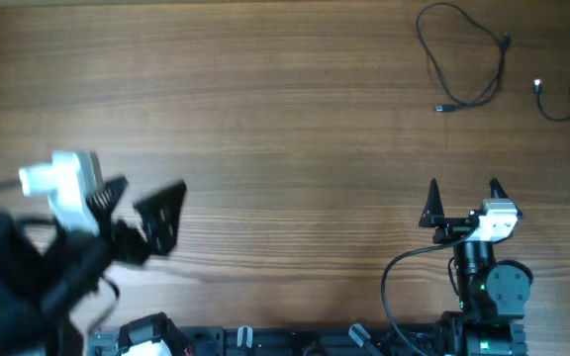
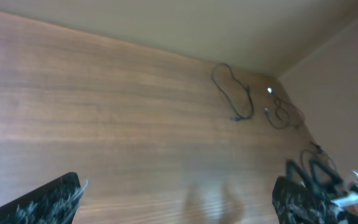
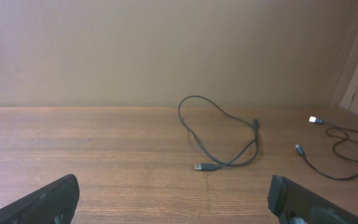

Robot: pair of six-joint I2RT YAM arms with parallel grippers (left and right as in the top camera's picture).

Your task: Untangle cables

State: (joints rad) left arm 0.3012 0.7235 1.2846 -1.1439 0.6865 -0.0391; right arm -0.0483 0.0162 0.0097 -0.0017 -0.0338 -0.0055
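1. While both arms sit at the table's (image 1: 265, 99) near edge, neither touches a cable.
2. Left gripper (image 1: 142, 203): jaws wide apart, empty, far left.
3. Right gripper (image 1: 463, 188): jaws spread, empty, near right.
4. Looped cable (image 3: 199, 167): far right, well ahead of right gripper.
5. Second cable (image 3: 299, 149): beside it, apart, silver plug showing.

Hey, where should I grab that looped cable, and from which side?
Probably grip the looped cable on its open far arc, coming straight down from above: it lies flat, and that stretch is a lone strand, clear of the crossing by its plugs.
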